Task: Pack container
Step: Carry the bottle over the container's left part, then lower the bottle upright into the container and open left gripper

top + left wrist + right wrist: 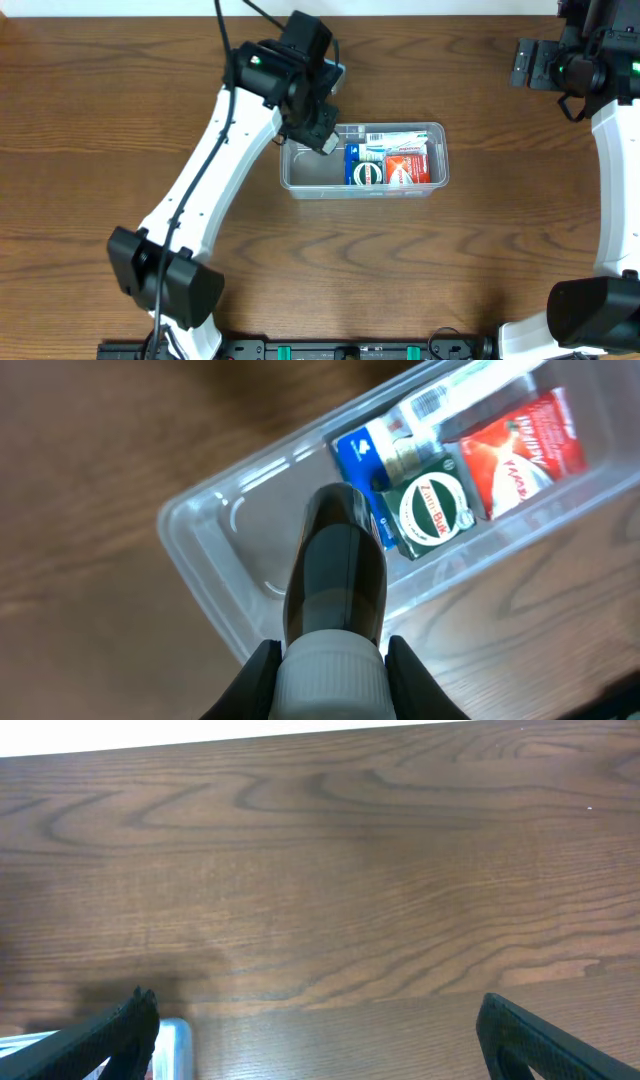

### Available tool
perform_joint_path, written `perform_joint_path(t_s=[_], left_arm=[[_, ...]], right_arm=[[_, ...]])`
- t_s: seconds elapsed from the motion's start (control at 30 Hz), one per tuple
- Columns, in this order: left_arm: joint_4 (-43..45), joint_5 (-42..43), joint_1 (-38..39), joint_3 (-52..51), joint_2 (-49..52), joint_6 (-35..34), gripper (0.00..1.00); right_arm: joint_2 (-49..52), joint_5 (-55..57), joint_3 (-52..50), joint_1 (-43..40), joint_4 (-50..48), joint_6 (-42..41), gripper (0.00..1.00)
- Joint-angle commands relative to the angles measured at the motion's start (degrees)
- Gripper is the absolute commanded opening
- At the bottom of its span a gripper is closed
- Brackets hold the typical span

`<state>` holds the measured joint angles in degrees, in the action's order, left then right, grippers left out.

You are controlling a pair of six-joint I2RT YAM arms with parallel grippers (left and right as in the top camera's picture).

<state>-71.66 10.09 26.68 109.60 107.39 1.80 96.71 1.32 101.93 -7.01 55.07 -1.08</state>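
While tight around a dark bottle (335, 575) over the container (292, 182), left claw (332, 676) near packed boxes (405, 166); right claw (315, 1015) agape.

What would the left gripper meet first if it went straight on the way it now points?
The left gripper, shut on a dark bottle, points down into the bare end of the container. Probably the bottle's base would touch that floor first; depth is unclear.

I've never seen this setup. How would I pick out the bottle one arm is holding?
Start at the clear container in the middle of the wooden table. Over its bare left end the left gripper holds the bottle. It is dark and glossy with a white end, unlike the red pack and blue pack lying inside.
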Motion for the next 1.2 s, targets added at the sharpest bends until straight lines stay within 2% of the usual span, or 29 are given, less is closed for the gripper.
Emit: perform_joint_path(t_s=[0.0, 0.23, 0.4, 0.43, 0.67, 1.17], left_arm=[[0.6, -0.3, -0.2, -2.0, 1.8, -5.9, 0.19], [2.7, -0.6, -0.2, -5.6, 4.0, -8.6, 0.19], [7.2, -0.7, -0.1, -8.8, 4.4, -10.0, 0.19], [8.1, -0.7, -0.1, -9.5, 4.4, -10.5, 0.15], [12.3, -3.0, -0.1, -15.4, 4.4, -15.6, 0.15], [12.9, -3.3, 0.9, -16.8, 4.4, -17.6, 0.15]], right_arm=[[0.0, 0.4, 0.3, -0.2, 0.0, -0.8, 0.99], [0.0, 0.4, 0.3, -0.2, 0.0, -0.8, 0.99], [0.0, 0.4, 0.3, -0.2, 0.0, -0.8, 0.99], [0.0, 0.4, 0.3, -0.2, 0.0, -0.8, 0.99], [0.0, 0.4, 0.3, -0.2, 0.0, -0.8, 0.99], [0.0, 0.4, 0.3, -0.2, 0.0, -0.8, 0.99]])
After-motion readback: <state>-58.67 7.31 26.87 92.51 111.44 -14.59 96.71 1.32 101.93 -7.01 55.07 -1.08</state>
